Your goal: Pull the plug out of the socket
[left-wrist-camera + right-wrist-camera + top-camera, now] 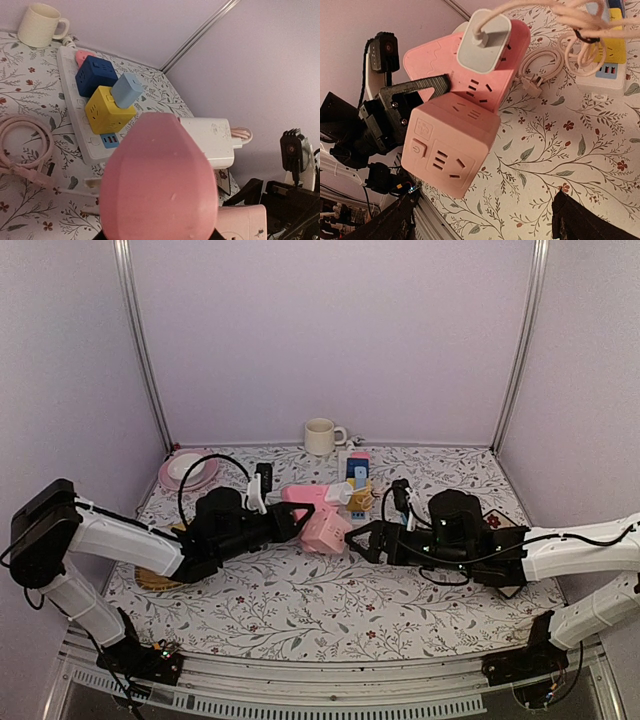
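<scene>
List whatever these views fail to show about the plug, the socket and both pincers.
- Left wrist view: the pink socket fills the foreground and hides the left pincer fingertips.
- Right wrist view: the right pincer fingers are cut off by the bottom edge.
- Every view: the white plug has its prongs buried in the socket, so how far it is seated cannot be told.
- Top view: the plug is seen only as a small white block.

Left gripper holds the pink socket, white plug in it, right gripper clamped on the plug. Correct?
No: the right gripper is open, fingers spread and off the white plug, per the right wrist view. The left gripper does hold the pink socket, plug in it.
</scene>
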You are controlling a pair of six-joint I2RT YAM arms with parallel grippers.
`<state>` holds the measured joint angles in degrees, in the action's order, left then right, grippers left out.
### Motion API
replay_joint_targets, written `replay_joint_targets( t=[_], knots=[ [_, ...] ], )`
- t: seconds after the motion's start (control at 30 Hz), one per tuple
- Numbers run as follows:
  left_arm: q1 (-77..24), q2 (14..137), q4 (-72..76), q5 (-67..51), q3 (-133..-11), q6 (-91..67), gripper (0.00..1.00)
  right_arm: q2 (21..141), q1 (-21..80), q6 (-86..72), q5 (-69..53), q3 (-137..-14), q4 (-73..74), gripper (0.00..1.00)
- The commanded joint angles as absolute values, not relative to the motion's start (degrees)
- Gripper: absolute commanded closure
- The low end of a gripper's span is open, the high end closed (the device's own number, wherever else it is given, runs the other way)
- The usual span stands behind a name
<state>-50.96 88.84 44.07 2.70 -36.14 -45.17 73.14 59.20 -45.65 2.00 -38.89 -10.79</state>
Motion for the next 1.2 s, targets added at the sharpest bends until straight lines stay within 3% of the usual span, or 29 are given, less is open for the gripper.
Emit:
replay_joint_targets(
  t=[0.0,0.2,0.67,1.17],
  knots=[
    [-52.7,85.8,49.1,5.4,-35.2,-42.9,1.0,73.7,59.0,-45.2,4.8,-39.2,-16.3,0.01],
    [-56.5,83.1,45.7,14.3,-34.8,-39.0,1.0,78.2,59.1,-44.8,1.1,-44.0,-16.9,0.01],
    [-66.8,81.0,39.2,34.2,-34.1,-37.7,1.0,85.8,63.2,-50.8,1.6,-41.7,-26.3,0.0],
    [-70.4,82.8,39.0,40.6,-34.6,-36.9,1.0,89.1,63.8,-55.1,0.8,-39.8,-29.8,0.27]
  ],
)
